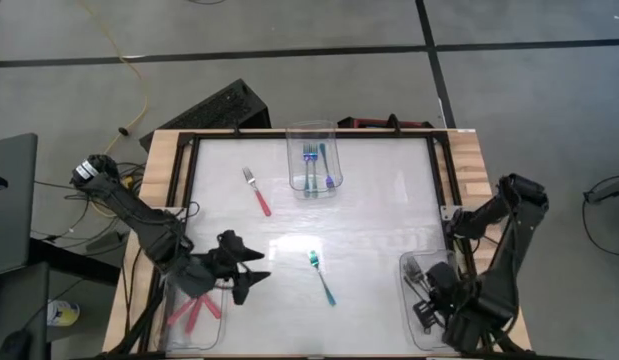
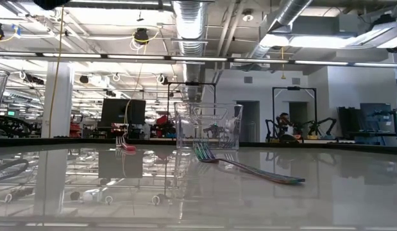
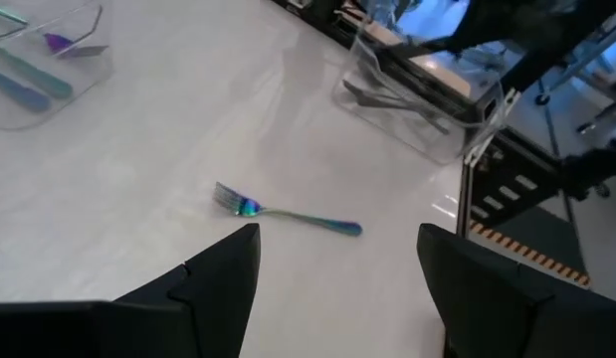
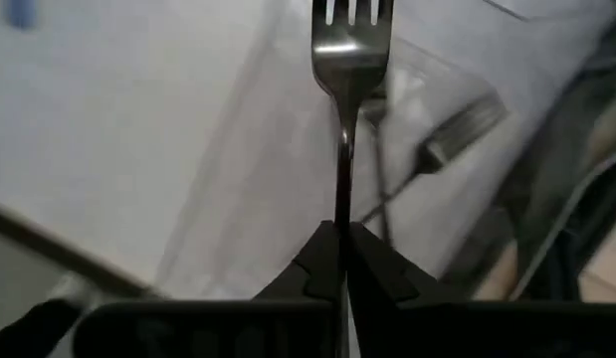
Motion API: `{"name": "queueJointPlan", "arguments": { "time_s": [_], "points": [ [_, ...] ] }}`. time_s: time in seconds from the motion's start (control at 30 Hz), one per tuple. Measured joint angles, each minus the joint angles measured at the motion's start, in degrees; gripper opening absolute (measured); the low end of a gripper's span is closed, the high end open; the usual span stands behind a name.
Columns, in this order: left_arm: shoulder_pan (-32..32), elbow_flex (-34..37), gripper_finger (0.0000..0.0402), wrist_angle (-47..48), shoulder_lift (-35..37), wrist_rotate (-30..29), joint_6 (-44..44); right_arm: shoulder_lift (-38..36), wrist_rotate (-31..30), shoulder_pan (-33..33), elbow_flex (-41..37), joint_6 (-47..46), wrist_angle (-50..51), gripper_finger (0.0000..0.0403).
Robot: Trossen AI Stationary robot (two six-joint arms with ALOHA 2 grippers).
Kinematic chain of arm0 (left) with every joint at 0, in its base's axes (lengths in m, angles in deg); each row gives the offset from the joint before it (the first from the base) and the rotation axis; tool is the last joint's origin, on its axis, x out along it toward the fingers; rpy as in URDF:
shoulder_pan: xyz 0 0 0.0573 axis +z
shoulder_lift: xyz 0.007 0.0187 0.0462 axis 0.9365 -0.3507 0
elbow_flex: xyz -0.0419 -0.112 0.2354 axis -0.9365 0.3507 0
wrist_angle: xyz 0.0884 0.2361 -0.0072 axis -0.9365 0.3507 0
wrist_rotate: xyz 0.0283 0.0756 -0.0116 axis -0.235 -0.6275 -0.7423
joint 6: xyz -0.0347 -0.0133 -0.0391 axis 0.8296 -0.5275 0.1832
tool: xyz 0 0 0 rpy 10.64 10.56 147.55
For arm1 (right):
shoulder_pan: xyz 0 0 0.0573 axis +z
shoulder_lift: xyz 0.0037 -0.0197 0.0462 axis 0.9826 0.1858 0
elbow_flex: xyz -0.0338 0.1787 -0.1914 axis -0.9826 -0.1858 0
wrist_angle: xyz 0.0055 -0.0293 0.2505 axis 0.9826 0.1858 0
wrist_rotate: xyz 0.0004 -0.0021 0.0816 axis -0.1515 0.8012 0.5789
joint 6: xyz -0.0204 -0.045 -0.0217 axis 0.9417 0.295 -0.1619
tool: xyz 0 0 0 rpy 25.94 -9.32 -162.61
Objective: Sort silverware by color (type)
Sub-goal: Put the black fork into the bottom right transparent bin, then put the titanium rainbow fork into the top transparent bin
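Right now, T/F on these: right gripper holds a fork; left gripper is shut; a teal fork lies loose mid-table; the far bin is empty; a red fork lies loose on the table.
1. The right gripper holds a fork. True: it is shut on a dark fork above the right bin.
2. The left gripper is shut. False: its fingers stand apart, holding nothing.
3. A teal fork lies loose mid-table. True.
4. The far bin is empty. False: blue-handled forks lie in it.
5. A red fork lies loose on the table. True.
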Motion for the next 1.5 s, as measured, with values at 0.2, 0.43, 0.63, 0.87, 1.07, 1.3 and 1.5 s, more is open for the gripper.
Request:
{"name": "queueJointPlan", "arguments": {
  "time_s": [0.2, 0.43, 0.63, 0.87, 1.07, 1.3, 1.5],
  "points": [
    [5.9, 0.0, 0.0256, -3.1, 0.0, 6.3, -0.8, 1.4, 1.8, 1.9, -4.0, -3.5, -4.3, 0.0071],
    [9.7, 0.0, 0.0256, -10.3, 0.0, 10.9, -6.4, 0.8, 8.9, 1.0, -4.5, -2.7, -0.4, 0.0155],
    [11.0, 0.0, 0.0256, -11.0, 0.0, 13.3, -7.3, -4.0, 9.1, -1.5, -4.5, 0.7, -4.3, 0.0217],
    [10.4, 0.0, 0.0256, -10.9, 0.0, 13.7, -8.2, -7.2, -6.5, -8.1, -4.4, 4.4, -13.4, 0.0224],
    [9.3, 0.0, 0.0256, -8.9, 0.0, 14.0, -9.9, -2.8, -8.3, -19.0, -4.4, 23.1, -28.3, 0.0212],
    [8.6, 0.0, 0.0256, -5.8, 0.0, 15.4, -9.9, 5.6, -6.3, -30.7, -4.4, 42.7, -52.6, 0.0192],
    [7.4, 0.0, 0.0256, -4.0, 0.0, 15.1, -12.1, 14.3, -4.9, -37.1, -4.1, 50.0, -59.8, 0.0170]
  ]
}}
